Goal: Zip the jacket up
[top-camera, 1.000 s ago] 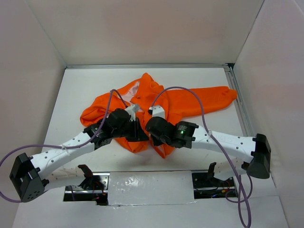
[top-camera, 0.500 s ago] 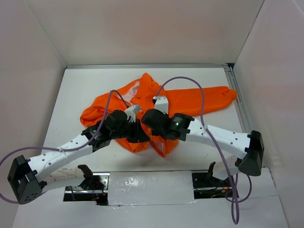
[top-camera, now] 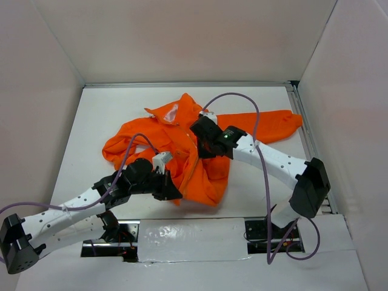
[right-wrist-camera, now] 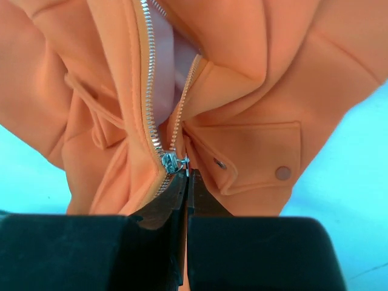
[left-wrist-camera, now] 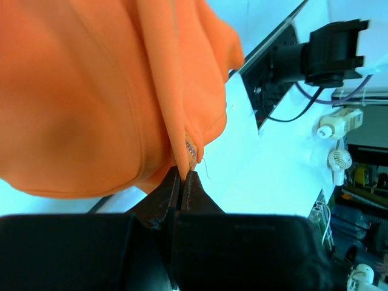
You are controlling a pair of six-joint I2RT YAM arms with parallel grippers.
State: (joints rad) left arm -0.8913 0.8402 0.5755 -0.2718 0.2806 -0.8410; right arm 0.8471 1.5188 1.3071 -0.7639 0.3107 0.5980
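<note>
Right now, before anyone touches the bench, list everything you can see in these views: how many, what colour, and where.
jacket: one, bright orange, crumpled mid-table
lining: pale pink, showing between the parted zip teeth
zip: one, silver teeth, down the jacket front
zip slider: one, silver, partway along the zip
pocket flap: one clearly seen, orange with a round snap, beside the zip
table: one, white, under the jacket
cables: two, purple, one looping over each arm
left gripper: one, black, shut on the jacket's bottom edge
right gripper: one, black, shut on the zip slider
</note>
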